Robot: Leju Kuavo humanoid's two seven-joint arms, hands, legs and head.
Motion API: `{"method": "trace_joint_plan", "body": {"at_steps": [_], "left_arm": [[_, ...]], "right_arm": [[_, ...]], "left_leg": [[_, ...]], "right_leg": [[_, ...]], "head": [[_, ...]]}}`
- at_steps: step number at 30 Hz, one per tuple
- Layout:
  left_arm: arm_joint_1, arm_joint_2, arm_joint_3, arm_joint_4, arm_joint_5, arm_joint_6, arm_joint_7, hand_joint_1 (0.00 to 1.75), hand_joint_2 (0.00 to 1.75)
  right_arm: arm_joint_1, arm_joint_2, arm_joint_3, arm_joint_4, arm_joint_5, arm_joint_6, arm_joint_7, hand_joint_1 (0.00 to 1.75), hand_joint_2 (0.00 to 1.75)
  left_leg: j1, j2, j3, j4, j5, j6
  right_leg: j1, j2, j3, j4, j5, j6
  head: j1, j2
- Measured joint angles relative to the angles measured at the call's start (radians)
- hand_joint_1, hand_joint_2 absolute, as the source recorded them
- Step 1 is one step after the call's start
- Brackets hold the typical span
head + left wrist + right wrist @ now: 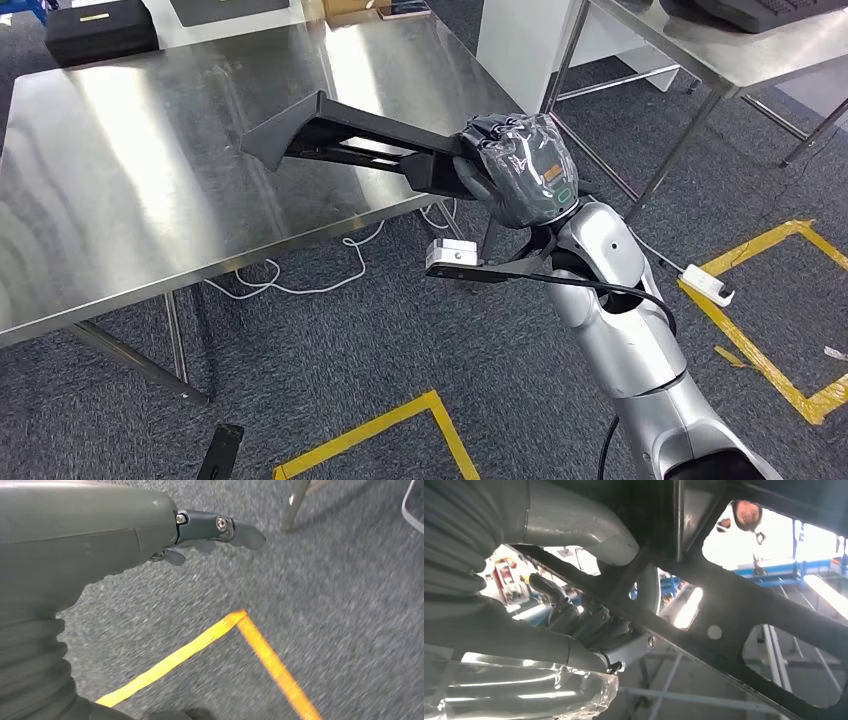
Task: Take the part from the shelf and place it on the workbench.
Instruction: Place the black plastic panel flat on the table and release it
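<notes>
A long black frame-like part point(330, 140) hangs just above the steel workbench point(150, 190), reaching over its front right corner. My right hand point(515, 170), wrapped in clear film, grips the part at its near end. In the right wrist view the part point(744, 615) crosses as dark bars with cut-outs, and the right hand's fingers point(574, 617) curl round one bar. My left hand point(200, 535) hangs over grey carpet with its fingers partly curled and nothing in them.
A black case point(100, 30) lies at the workbench's far left corner. A second steel table point(740, 50) stands to the right. White cables point(300, 280) and a power strip point(705, 283) lie on the carpet, which has yellow tape lines point(770, 360).
</notes>
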Motion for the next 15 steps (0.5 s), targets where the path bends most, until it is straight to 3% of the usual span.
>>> {"method": "trace_joint_plan", "body": {"at_steps": [3, 4, 5, 6, 7, 8, 10, 12, 15], "left_arm": [[-0.002, 0.000, 0.001, 0.000, -0.002, 0.000, -0.001, 0.00, 1.75], [-0.002, 0.000, 0.001, 0.000, -0.004, 0.000, -0.002, 0.00, 1.75], [-0.002, -0.001, 0.001, 0.000, -0.005, 0.000, -0.005, 0.00, 1.75], [-0.002, -0.001, 0.002, 0.000, -0.005, 0.000, -0.008, 0.00, 1.75], [-0.003, -0.002, 0.002, 0.000, -0.006, 0.000, -0.013, 0.00, 1.75], [-0.004, -0.005, 0.002, 0.000, -0.006, -0.001, -0.016, 0.00, 1.75], [-0.007, -0.009, 0.004, 0.000, -0.007, -0.003, -0.019, 0.00, 1.75], [-0.009, -0.012, 0.005, 0.000, -0.010, -0.003, -0.019, 0.00, 1.75], [-0.012, -0.011, 0.005, -0.001, -0.014, 0.002, -0.017, 0.00, 1.75]], "right_arm": [[-0.013, -0.001, 0.002, 0.004, 0.005, 0.003, 0.000, 1.66, 1.75], [-0.014, -0.001, 0.003, 0.006, 0.008, 0.004, 0.000, 1.66, 1.75], [-0.014, -0.002, 0.005, 0.008, 0.012, 0.005, 0.000, 1.66, 1.75], [-0.014, -0.003, 0.007, 0.010, 0.015, 0.005, 0.000, 1.66, 1.75], [-0.015, -0.003, 0.008, 0.010, 0.016, 0.005, 0.000, 1.66, 1.75], [-0.015, -0.004, 0.009, 0.011, 0.017, 0.005, 0.000, 1.66, 1.75], [-0.017, -0.004, 0.010, 0.012, 0.017, 0.005, 0.000, 1.66, 1.75], [-0.019, -0.004, 0.012, 0.012, 0.019, 0.005, 0.000, 1.66, 1.75], [-0.020, 0.000, 0.017, 0.012, 0.030, 0.003, 0.001, 1.66, 1.75]], "left_leg": [[-0.005, -0.003, 0.015, -0.001, -0.013, 0.014], [-0.008, -0.004, 0.019, -0.001, -0.017, 0.016], [-0.012, -0.006, 0.024, -0.001, -0.021, 0.018], [-0.017, -0.009, 0.031, -0.001, -0.026, 0.019], [-0.022, -0.011, 0.038, -0.001, -0.031, 0.020], [-0.026, -0.012, 0.045, -0.001, -0.037, 0.020], [-0.031, -0.015, 0.053, -0.001, -0.049, 0.018], [-0.031, -0.017, 0.057, 0.007, -0.054, 0.012], [-0.027, -0.015, 0.042, 0.054, -0.078, -0.004]], "right_leg": [[0.000, -0.001, -0.129, 0.205, -0.057, -0.007], [0.002, -0.001, -0.166, 0.249, -0.068, -0.007], [0.005, -0.001, -0.185, 0.254, -0.063, -0.006], [0.011, -0.002, -0.183, 0.220, -0.040, -0.005], [0.019, -0.002, -0.164, 0.152, -0.001, -0.008], [0.028, -0.001, -0.138, 0.071, 0.042, -0.016], [0.042, 0.003, -0.097, -0.040, 0.092, -0.042], [0.040, 0.004, -0.079, -0.064, 0.102, -0.057], [0.018, -0.003, -0.046, -0.083, 0.106, -0.064]], "head": [[0.003, 0.000], [0.004, 0.000], [0.006, 0.000], [0.006, 0.000], [0.007, 0.000], [0.007, 0.000], [0.005, 0.000], [0.005, 0.000], [0.006, 0.000]]}}
